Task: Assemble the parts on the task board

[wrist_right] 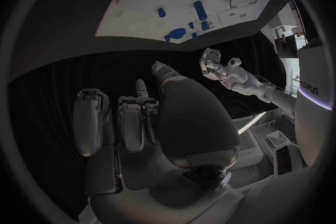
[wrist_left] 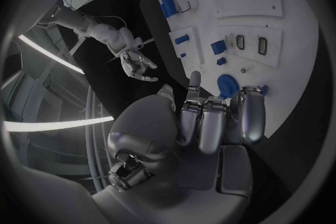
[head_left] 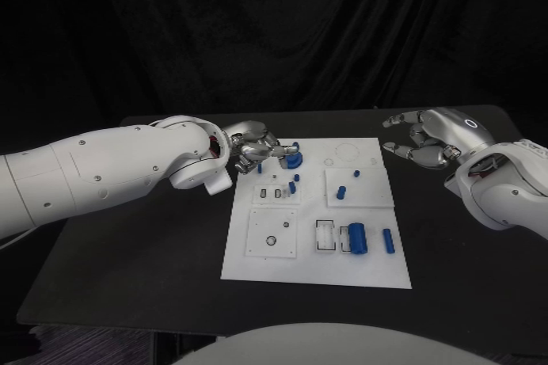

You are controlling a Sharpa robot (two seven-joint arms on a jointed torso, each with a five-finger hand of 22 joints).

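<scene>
Then I hovered my left hand [head_left: 253,147], fingers curled and seemingly empty, beside the round blue part [head_left: 294,160]; a squarer approach would help, right hand [head_left: 431,138] spread idle.

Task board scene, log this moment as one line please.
left hand: at round blue part, grip unclear | right hand: open, off task board
</scene>
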